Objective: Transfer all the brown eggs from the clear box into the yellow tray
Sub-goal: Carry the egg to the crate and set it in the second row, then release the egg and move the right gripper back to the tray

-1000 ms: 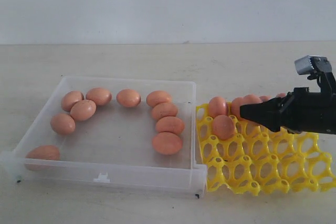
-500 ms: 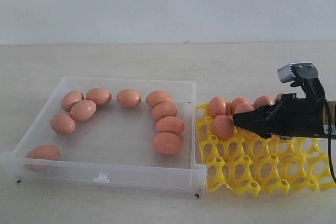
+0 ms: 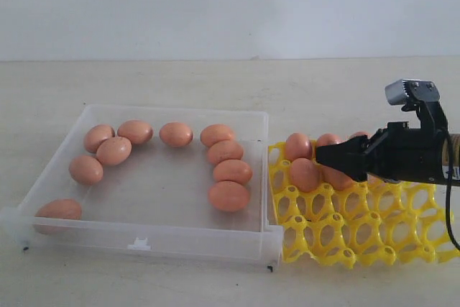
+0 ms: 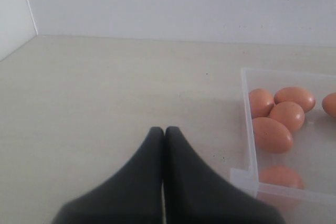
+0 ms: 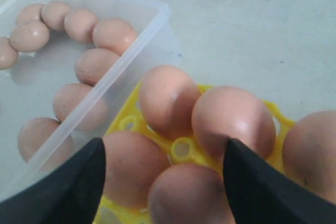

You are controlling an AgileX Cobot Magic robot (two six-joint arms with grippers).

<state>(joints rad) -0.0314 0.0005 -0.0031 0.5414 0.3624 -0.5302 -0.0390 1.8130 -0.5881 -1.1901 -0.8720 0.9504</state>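
Observation:
Several brown eggs (image 3: pixel 229 196) lie in the clear box (image 3: pixel 144 235), along its back and right sides. More of them (image 3: pixel 298 147) sit in the back-left cups of the yellow tray (image 3: pixel 359 239). My right gripper (image 3: pixel 320 154) hovers low over those cups. Its jaws stand wide, and one egg (image 5: pixel 189 195) rests in a cup between them, clear of the left finger (image 5: pixel 79 182). My left gripper (image 4: pixel 164 129) is shut and empty. It hangs over bare table beside the box's corner (image 4: pixel 244 174) and is out of the exterior view.
The tray butts against the box's right wall (image 3: pixel 267 177). Its front and right cups (image 3: pixel 374 221) hold nothing. A pale wall (image 3: pixel 230 5) runs behind the table.
My right gripper came down and a little left over the tray. Its jaws widened, and the egg it carried now sits low in a cup beside the front egg.

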